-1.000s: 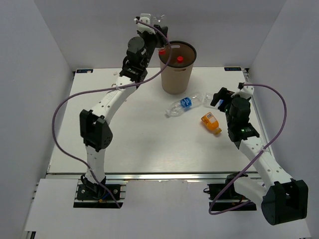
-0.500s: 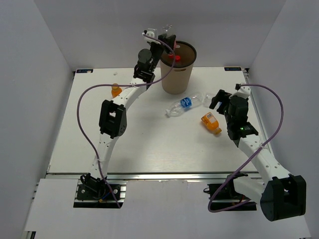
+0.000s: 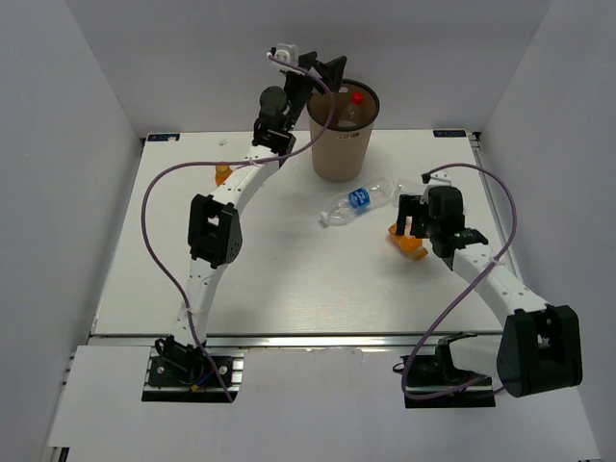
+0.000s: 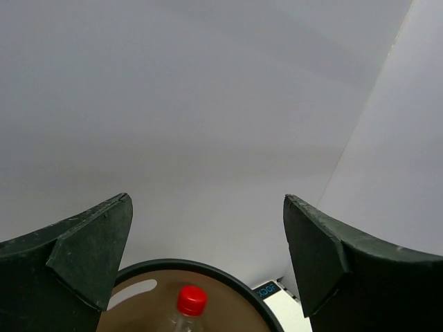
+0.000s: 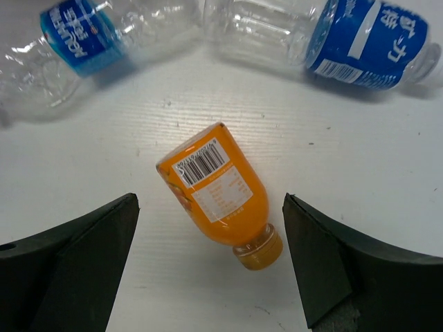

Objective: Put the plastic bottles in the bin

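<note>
My left gripper hangs open above the tan bin, whose dark rim shows just below the fingers. A clear bottle with a red cap stands inside the bin, free of the fingers. My right gripper is open, straddling from above an orange juice bottle that lies on the table. Two clear bottles with blue labels lie just beyond it; one blue label shows from above. A second orange bottle sits at the left.
White walls enclose the table on the left, back and right. The left arm arches over the table's left half, its purple cable looping out to the side. The bin stands at the back centre.
My left gripper swung right over the bin and opened, dropping the red-capped bottle inside. The right gripper moved left and now hangs over the orange bottle, still open.
</note>
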